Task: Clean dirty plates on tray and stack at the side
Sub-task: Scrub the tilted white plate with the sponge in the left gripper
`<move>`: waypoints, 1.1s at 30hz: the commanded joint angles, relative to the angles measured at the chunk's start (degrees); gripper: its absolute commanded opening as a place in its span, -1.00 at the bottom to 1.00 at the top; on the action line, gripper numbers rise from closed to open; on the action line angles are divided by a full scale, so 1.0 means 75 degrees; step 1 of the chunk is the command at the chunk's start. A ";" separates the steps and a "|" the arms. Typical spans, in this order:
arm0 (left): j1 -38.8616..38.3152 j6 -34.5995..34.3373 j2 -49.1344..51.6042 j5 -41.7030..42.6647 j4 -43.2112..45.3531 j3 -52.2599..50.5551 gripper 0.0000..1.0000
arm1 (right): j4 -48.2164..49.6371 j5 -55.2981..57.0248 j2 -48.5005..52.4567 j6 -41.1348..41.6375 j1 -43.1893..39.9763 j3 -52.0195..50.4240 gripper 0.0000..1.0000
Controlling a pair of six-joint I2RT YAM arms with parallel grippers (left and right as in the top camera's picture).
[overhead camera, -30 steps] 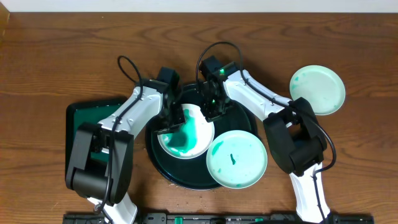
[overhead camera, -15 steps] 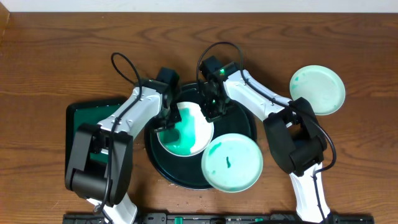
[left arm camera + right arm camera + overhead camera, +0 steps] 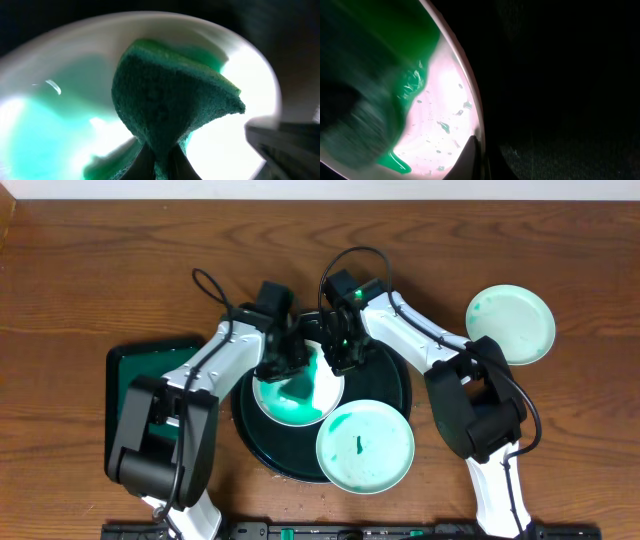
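The brown wooden surface (image 3: 100,270) carries the large round dark green-black tray (image 3: 392,377) at mid-frame. One round white, teal-flecked plate (image 3: 510,325) sits off the tray at upper right. A second pale plate (image 3: 365,447) overhangs the tray's lower rim and has slid slightly left within the last second. The white plate flooded with teal-green (image 3: 300,402) lies in the tray's left half. The dark green foam sponge (image 3: 165,100), clenched in the left tool (image 3: 288,370), has swept from that plate's lower left toward its top, so scrubbing is under way but unfinished. The right tool (image 3: 342,358) is pinched shut on the same plate's upper-right rim, steadying it.
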 commanded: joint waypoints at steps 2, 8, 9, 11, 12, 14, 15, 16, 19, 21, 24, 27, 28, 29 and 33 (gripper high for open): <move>-0.0510 0.0146 0.0184 0.0901 0.0152 -0.0128 -0.86 | 0.0020 -0.0020 -0.0058 -0.0055 0.0052 0.0023 -0.97; -0.0659 -0.0589 0.0210 0.0595 0.0082 -0.0128 -0.86 | -0.0009 -0.0020 -0.0058 -0.0055 0.0052 0.0023 -0.98; -0.0627 -0.0702 0.0210 0.0437 0.0023 -0.0128 -0.86 | -0.0017 -0.0017 -0.0058 -0.0058 0.0052 0.0023 -0.97; -0.0551 -0.0924 0.0210 0.0009 -0.0189 -0.0128 -0.86 | -0.0050 -0.0017 -0.0058 -0.0058 0.0052 0.0023 -0.97; -0.0504 -0.1029 0.0210 -0.0315 -0.0379 -0.0128 -0.86 | -0.0067 -0.0017 -0.0058 -0.0058 0.0052 0.0023 -0.97; -0.0399 -0.1244 0.0210 -0.1003 -0.0801 -0.0128 -0.86 | -0.0082 -0.0017 -0.0058 -0.0058 0.0052 0.0023 -0.97; -0.0347 -0.1294 0.0210 -0.1381 -0.1040 -0.0128 -0.86 | -0.0087 -0.0015 -0.0058 -0.0058 0.0052 0.0023 -0.97; -0.0289 -0.1317 0.0210 -0.1734 -0.1244 -0.0128 -0.86 | -0.0087 -0.0015 -0.0058 -0.0058 0.0052 0.0023 -0.97; -0.0166 -0.1317 0.0210 -0.2530 -0.1670 -0.0128 -0.86 | -0.0073 0.0035 -0.0058 -0.0058 0.0052 0.0023 -0.97; -0.0105 -0.1376 0.0210 -0.2952 -0.1862 -0.0128 -0.86 | -0.0064 0.0035 -0.0058 -0.0058 0.0052 0.0023 -0.97; -0.0012 -0.1378 0.0210 -0.3418 -0.1982 -0.0128 -0.86 | -0.0067 0.0035 -0.0058 -0.0052 0.0052 0.0023 -0.97; 0.0082 -0.1550 0.0207 -0.4086 -0.2101 -0.0128 -0.86 | -0.0070 0.0035 -0.0058 -0.0052 0.0052 0.0023 -0.97; 0.0111 -0.1577 0.0207 -0.4249 -0.2124 -0.0128 -0.86 | -0.0070 0.0035 -0.0058 -0.0052 0.0052 0.0023 -0.97; 0.0149 -0.1577 0.0207 -0.4406 -0.2127 -0.0128 -0.86 | -0.0070 0.0035 -0.0058 -0.0052 0.0052 0.0023 -0.98; 0.0312 -0.1658 0.0204 -0.4663 -0.2122 -0.0111 -0.86 | -0.0076 0.0035 -0.0058 -0.0052 0.0052 0.0023 -0.97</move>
